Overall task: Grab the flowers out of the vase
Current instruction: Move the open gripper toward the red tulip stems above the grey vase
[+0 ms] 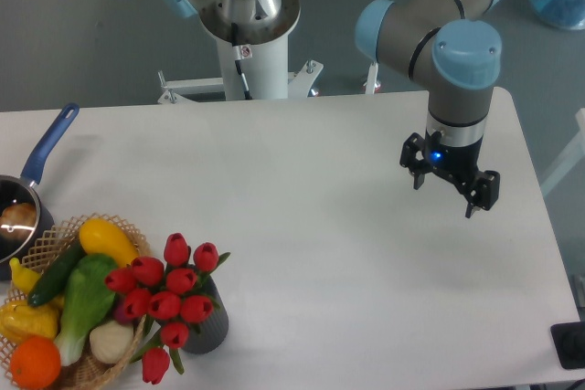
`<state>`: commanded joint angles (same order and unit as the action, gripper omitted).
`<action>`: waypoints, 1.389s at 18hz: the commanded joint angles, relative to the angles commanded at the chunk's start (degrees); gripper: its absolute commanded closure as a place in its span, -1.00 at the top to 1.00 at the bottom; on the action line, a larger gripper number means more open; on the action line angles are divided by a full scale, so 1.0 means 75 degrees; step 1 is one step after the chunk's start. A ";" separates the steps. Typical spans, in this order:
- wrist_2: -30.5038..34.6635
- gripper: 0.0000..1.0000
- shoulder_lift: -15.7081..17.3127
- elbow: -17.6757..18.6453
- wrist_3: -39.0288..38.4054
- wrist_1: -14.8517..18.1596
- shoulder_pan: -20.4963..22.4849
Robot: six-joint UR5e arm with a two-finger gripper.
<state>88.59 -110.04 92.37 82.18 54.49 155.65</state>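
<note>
The flowers (170,294), a bunch of red tulip buds with green stems, stand in the dark grey ribbed vase (209,330) at the front left of the white table (320,226). One bud hangs low over the vase's left side. My gripper (448,192) hangs over the right part of the table, far to the right of the flowers and above the surface. Its fingers are spread apart and nothing is between them.
A wicker basket (101,363) with vegetables and fruit touches the vase's left side. A blue-handled pot (27,198) sits at the left edge. The arm's white base (247,52) stands behind the table. The table's right edge is near the gripper.
</note>
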 joint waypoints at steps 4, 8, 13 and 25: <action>-0.0035 1.00 0.0023 0.0000 0.0000 0.0058 -0.0012; -0.0338 1.00 0.0117 0.0373 -0.0058 0.0001 -0.0024; -0.1242 1.00 0.0655 0.0996 -0.0281 -0.0059 0.0000; -0.5458 1.00 0.0680 0.1277 -0.0679 -0.0047 0.0141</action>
<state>47.66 -104.94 101.95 77.08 54.14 156.71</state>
